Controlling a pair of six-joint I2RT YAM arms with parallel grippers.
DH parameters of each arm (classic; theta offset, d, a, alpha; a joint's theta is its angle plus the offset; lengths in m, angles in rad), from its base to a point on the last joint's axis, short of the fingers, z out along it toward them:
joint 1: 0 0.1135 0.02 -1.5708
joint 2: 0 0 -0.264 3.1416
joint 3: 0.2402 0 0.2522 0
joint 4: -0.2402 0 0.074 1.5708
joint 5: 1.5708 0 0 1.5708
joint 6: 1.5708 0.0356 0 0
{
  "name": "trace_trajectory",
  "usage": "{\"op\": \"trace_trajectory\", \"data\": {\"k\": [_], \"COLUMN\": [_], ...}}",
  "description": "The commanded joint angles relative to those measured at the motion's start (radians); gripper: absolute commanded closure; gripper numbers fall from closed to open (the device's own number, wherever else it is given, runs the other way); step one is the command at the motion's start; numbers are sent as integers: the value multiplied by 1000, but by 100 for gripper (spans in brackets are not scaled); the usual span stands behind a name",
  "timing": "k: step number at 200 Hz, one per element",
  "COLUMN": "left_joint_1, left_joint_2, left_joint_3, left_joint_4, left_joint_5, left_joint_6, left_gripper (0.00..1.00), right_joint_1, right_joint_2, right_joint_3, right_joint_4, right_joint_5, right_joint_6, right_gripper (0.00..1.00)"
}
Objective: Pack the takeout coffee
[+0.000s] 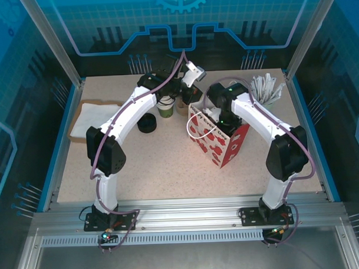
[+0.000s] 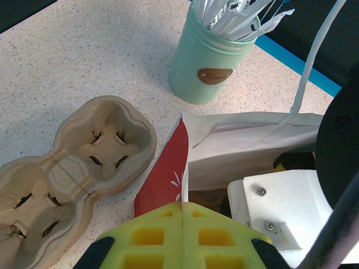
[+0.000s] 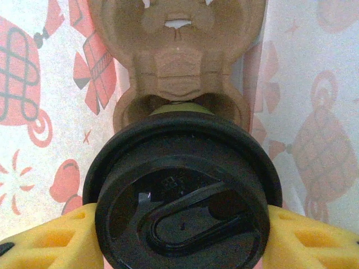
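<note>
The coffee (image 3: 179, 185) was held upright inside the bag (image 1: 230, 147), grasped at its sides by the right gripper (image 3: 180, 242); a pocket of the carrier (image 3: 179, 61) lay straight below it, so a vertical lowering was judged needed. The left gripper (image 2: 183, 235) was clenched, seemingly on the bag's far rim.

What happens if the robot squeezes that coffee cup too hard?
The takeout coffee seems to be a thin paper cup, so it would probably dent. Its shiny black lid might slip or pop off. The right gripper, shut on it, has yellow pads that look squishy, which likely helps.
</note>
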Motion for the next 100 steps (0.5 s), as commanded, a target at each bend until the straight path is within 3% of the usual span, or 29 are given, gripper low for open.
{"op": "trace_trajectory", "data": {"k": [1,100], "left_joint_1": [5,5], "left_joint_2": [-27,-26], "left_joint_3": [-18,-21], "left_joint_4": [-23,-24], "left_joint_5": [14,14], "left_joint_6": [15,15], "left_gripper": [100,100], "right_joint_1": [-19,-18], "right_joint_2": [0,-12], "right_joint_3": [-27,-25], "right_joint_4": [-3,-4], "right_joint_5": [25,28], "right_joint_6": [9,10], "right_gripper": [69,69]}}
